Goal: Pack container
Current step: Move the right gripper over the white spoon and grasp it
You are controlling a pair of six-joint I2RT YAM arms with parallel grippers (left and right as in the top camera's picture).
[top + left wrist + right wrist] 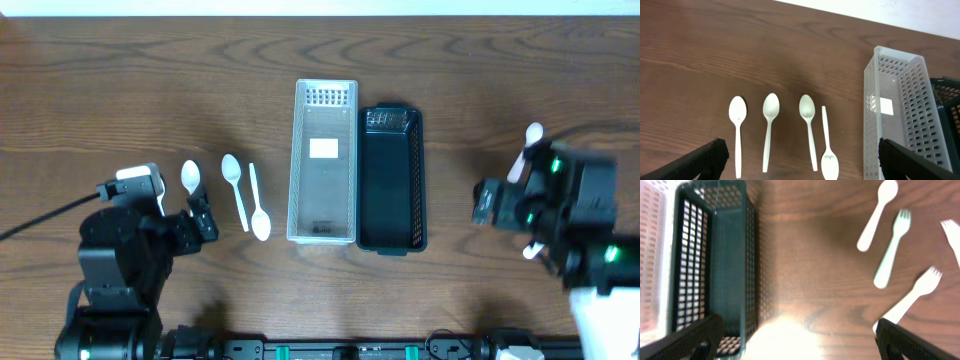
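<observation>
A white perforated basket (325, 160) and a dark green basket (392, 180) stand side by side at the table's middle, both empty. Several white plastic spoons (232, 172) lie left of the white basket. In the left wrist view the spoons (770, 107) lie in a row beside the white basket (895, 100). My left gripper (200, 222) (800, 170) is open and empty, just in front of the spoons. My right gripper (485, 203) (795, 340) is open and empty, over bare table right of the dark basket (715, 255). A white spoon (877, 212) and forks (892, 250) lie further right.
A white spoon (533, 133) shows behind the right arm, and another white utensil end (533, 250) shows beside it. The white basket's edge (652, 255) shows at the left of the right wrist view. A black cable (40, 215) runs off the left edge.
</observation>
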